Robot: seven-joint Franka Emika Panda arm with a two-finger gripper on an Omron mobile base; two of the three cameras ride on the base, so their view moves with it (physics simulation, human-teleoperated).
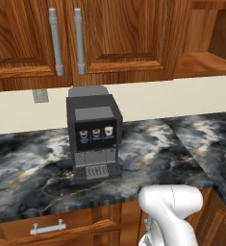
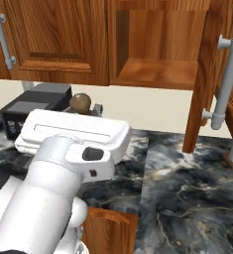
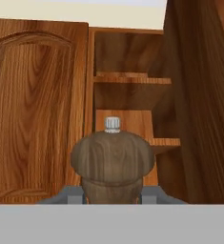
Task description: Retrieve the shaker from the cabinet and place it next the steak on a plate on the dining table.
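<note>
The small brown wooden shaker (image 3: 112, 162) is clamped between the gripper (image 3: 112, 196) fingers, held upright with its long axis vertical, knob topmost, before the open reddish-brown wood-grain cabinet (image 3: 132, 90).

The shaker (image 3: 112, 164) sits low in the middle of the view, close to the camera: a broad, rounded brown wooden top with a small pale ribbed knob (image 3: 112, 124) above it. Grey fingers (image 3: 66, 194) flank its base on both sides, closed against it. Beyond stands the cabinet (image 3: 132, 90), open, with bare wooden shelves inside. A closed panelled door (image 3: 35, 109) lies to the left, and a dark wooden wall (image 3: 199, 100) rises on the right.
</note>
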